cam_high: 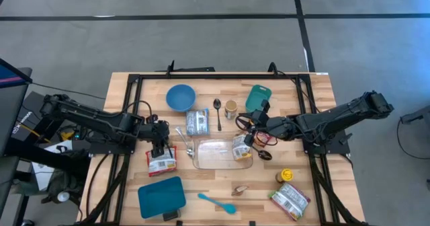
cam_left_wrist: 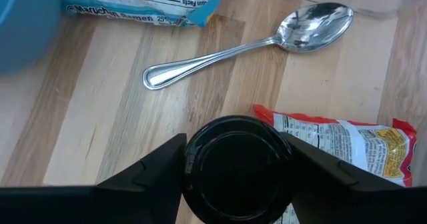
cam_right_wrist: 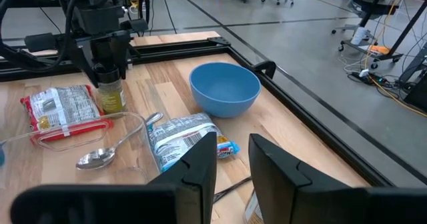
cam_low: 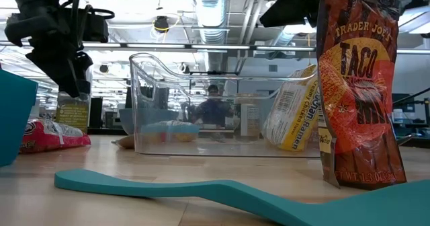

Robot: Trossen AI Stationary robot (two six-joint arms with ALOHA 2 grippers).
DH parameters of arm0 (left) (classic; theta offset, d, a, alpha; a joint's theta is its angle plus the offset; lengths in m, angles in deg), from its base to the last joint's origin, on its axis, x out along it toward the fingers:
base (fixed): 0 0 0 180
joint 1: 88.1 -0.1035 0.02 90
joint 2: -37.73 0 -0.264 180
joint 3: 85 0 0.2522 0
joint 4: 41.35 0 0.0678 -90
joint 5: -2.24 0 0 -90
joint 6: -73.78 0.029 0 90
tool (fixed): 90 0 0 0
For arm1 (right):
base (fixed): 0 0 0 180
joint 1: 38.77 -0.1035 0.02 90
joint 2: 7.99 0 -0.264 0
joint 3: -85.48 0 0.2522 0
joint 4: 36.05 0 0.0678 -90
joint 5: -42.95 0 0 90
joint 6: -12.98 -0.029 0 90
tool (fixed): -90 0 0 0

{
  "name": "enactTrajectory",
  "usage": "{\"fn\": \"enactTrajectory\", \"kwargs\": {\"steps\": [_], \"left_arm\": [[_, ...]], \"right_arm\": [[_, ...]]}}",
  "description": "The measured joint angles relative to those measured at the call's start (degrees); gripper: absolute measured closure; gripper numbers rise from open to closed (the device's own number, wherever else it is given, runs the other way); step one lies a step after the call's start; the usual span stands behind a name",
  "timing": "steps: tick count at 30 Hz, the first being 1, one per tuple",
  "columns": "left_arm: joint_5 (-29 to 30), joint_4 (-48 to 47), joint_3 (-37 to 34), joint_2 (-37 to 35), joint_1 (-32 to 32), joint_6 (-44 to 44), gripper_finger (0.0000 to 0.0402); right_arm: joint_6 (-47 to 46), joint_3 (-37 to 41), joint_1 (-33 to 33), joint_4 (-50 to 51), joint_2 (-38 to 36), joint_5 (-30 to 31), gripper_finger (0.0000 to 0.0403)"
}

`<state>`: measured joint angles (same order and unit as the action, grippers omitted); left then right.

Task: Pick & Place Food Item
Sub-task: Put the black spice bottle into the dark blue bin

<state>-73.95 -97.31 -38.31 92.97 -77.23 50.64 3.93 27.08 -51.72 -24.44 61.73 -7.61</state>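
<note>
Left gripper (cam_high: 158,147) grasps a dark-capped jar (cam_right_wrist: 111,91) above the red packet (cam_high: 161,161), well apart from the clear bin (cam_high: 222,160); placing remains. Right gripper (cam_high: 250,138) at the bin's end by a yellow packet (cam_high: 242,147); grasp cannot be told.

We see a clear bin (cam_low: 222,105) on the bench (cam_low: 201,165), a ramen packet (cam_low: 292,115) leaning inside. A taco seasoning packet (cam_low: 359,85) stands right; a teal spatula (cam_low: 201,189) lies foremost. The left end effector (cam_low: 70,74) holds a jar (cam_low: 72,110).
</note>
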Motion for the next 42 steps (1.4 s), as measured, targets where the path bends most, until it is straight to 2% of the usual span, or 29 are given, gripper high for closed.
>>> {"fn": "enactTrajectory", "kwargs": {"steps": [4, 9, 12, 18, 24, 33, 42], "left_arm": [[-0.4, 0.0, 0.0, 0.0, 0.0, -1.8, 0.0175], [-2.2, 0.2, 0.0, -0.1, 0.0, -4.1, 0.0202], [-2.4, 0.2, 0.0, -0.1, 0.0, -4.5, 0.0202], [-3.1, 0.0, 0.0, 0.0, 0.0, -6.3, 0.0174], [-3.1, -0.1, -0.1, 0.0, 0.0, -7.4, 0.0201], [-2.8, 0.0, -0.1, 0.0, 0.0, -8.9, 0.0184], [-2.7, 0.0, -0.1, 0.0, 0.0, -8.8, 0.0201]], "right_arm": [[0.0, 0.0, 0.0, 0.0, 0.0, 0.0, 0.0321], [0.0, 0.0, 0.0, 0.0, 0.0, 0.0, 0.0321], [-0.1, 0.0, 0.0, 0.0, 0.0, 0.0, 0.0321], [-0.1, 0.0, 0.0, 0.0, 0.0, 0.0, 0.0321], [-0.9, 0.0, 0.0, 0.0, 0.0, 0.0, 0.0321], [-1.0, 0.0, 0.0, 0.0, 0.0, 0.0, 0.0321], [-1.0, 0.0, 0.0, 0.0, 0.0, 0.0, 0.0321]]}}
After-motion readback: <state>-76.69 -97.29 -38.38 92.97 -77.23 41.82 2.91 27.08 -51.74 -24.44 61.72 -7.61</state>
